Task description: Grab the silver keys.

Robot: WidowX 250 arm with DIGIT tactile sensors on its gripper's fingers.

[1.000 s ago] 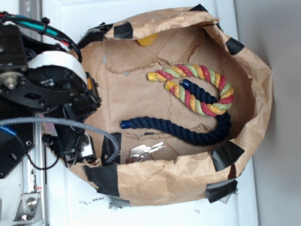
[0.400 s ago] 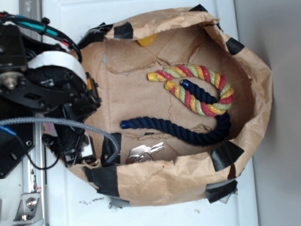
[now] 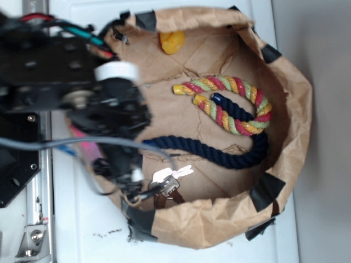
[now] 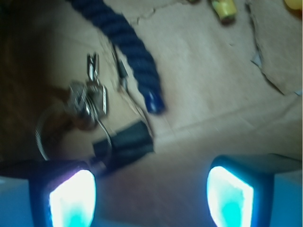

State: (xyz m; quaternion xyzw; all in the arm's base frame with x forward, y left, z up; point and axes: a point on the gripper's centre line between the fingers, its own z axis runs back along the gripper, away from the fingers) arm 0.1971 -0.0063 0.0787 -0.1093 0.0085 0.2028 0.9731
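- One bunch of silver keys [image 4: 89, 98], on the brown paper floor close to the near wall of the paper enclosure [image 3: 219, 227], just beside the navy rope [image 3: 219, 153] end.
- Likely light, stiff, slippery metal; best pinched across the clustered blades, not the thin ring.
- Two ropes; multicoloured rope [image 3: 230, 104] farther off; one yellow duck [image 3: 171, 42].
- Gripper [image 4: 151, 194] spread wide, grasping nothing.

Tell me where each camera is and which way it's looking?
Exterior: sits up high, looking straight down into the brown paper bin; the black arm covers the left side.
Wrist: rides on the arm just behind the gripper, looking down at the bin floor; both open fingers show at the bottom edge.
Both show: the silver keys and the navy rope.
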